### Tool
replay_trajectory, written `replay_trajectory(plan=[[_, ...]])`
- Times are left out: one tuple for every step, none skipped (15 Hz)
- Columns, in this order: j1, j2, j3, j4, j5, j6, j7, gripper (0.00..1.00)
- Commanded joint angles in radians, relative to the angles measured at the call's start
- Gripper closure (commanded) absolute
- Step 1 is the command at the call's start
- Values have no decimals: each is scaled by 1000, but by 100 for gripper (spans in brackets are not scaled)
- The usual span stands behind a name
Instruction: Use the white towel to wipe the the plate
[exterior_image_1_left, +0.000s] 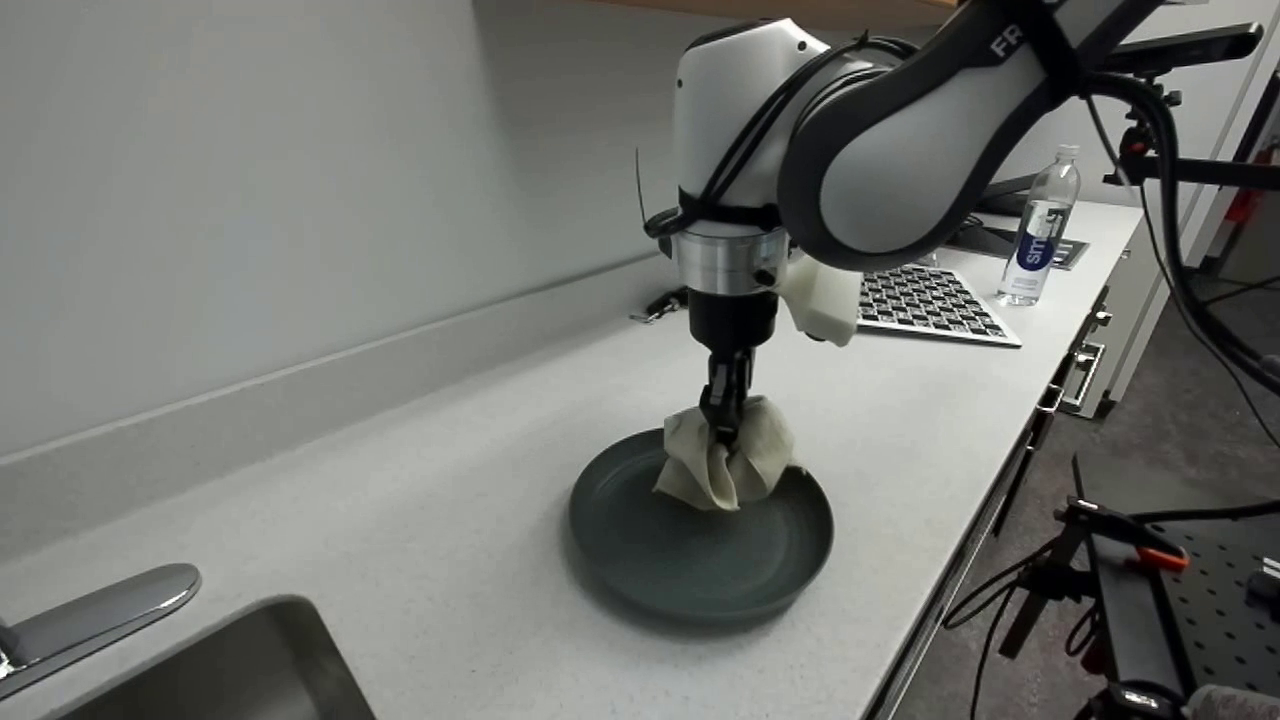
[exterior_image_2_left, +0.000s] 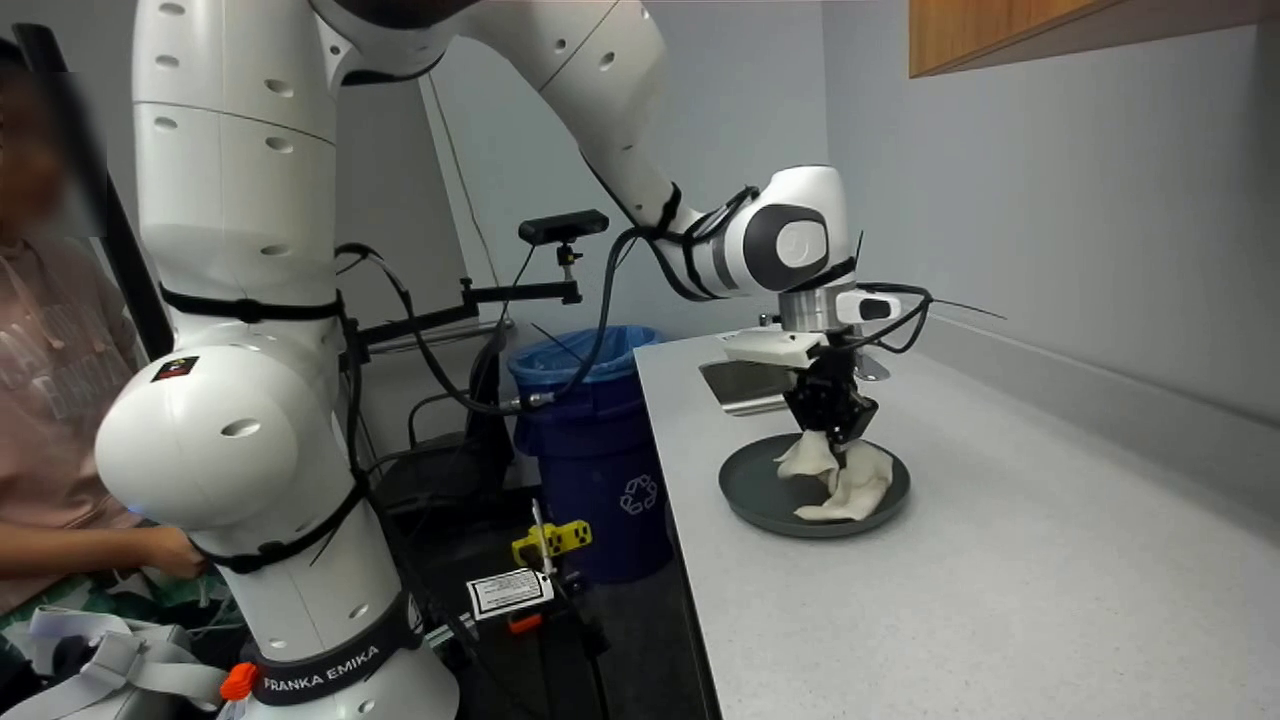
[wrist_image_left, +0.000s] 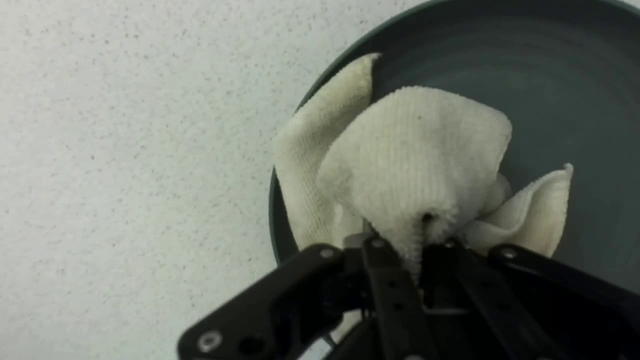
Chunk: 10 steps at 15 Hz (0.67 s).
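Towel (wrist_image_left: 415, 145) is clenched between the jaws, so I would press gently, circling the plate (exterior_image_1_left: 695, 560) beneath them.

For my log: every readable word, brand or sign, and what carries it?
"FRANKA EMIKA": black base band
"FR", rest hidden: arm link
"sm", rest unclear: bottle
Recycling sign: blue bin
Too small or blurred to read: white tag, pink hoodie, small sticker on the arm
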Motion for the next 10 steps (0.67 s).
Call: replay_trajectory(plan=[[24, 65, -4, 111, -44, -6, 34, 97], [28, 81, 1, 135, -42, -6, 28, 97], [34, 98, 10, 157, -34, -6, 15, 97], [40, 111, 17, 174, -27, -5, 7, 97], [43, 123, 29, 185, -13, 1, -7, 97], [39, 131, 47, 190, 11, 18, -31, 97], [38, 139, 61, 195, 25, 25, -46, 97], [31, 144, 82, 194, 52, 32, -67, 97], [26, 147, 98, 191, 72, 35, -86, 97], [23, 144, 110, 179, 87, 36, -109, 97]])
